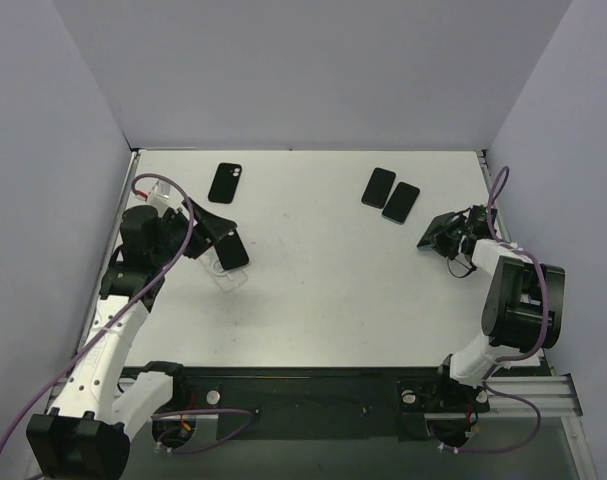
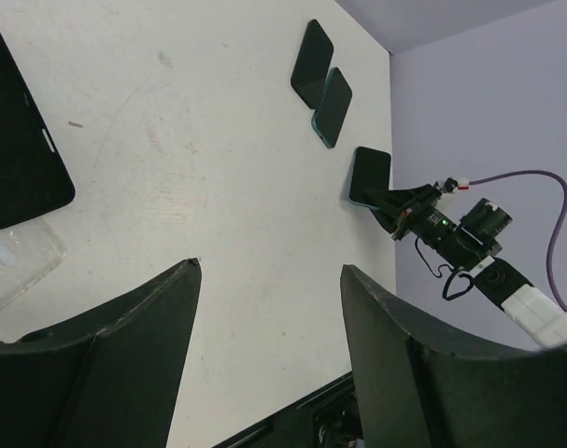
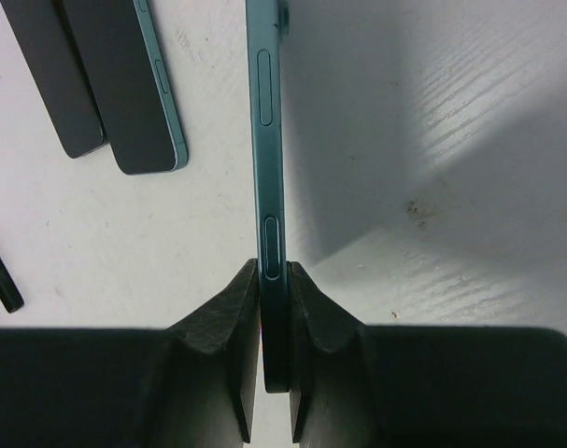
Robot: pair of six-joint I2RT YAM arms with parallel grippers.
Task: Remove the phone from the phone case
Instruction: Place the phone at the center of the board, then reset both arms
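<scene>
My right gripper (image 1: 451, 236) is shut on a teal phone (image 1: 435, 231) and holds it on edge above the table at the right. In the right wrist view the phone (image 3: 267, 140) is edge-on, pinched between the fingers (image 3: 234, 317) at the gripper (image 3: 275, 273). It also shows in the left wrist view (image 2: 370, 175). My left gripper (image 1: 209, 236) is open and empty (image 2: 269, 266). Beside it lie a clear case (image 1: 226, 276) and a black case (image 1: 232, 250) that partly overlaps it; both show in the left wrist view, clear case (image 2: 17, 269), black case (image 2: 17, 140).
Two more phones lie side by side at the back right, one dark (image 1: 378, 187) and one teal-edged (image 1: 401, 203); both show in the right wrist view (image 3: 49, 79) (image 3: 124, 89). Another black case (image 1: 226, 182) lies at the back left. Lilac walls enclose the table.
</scene>
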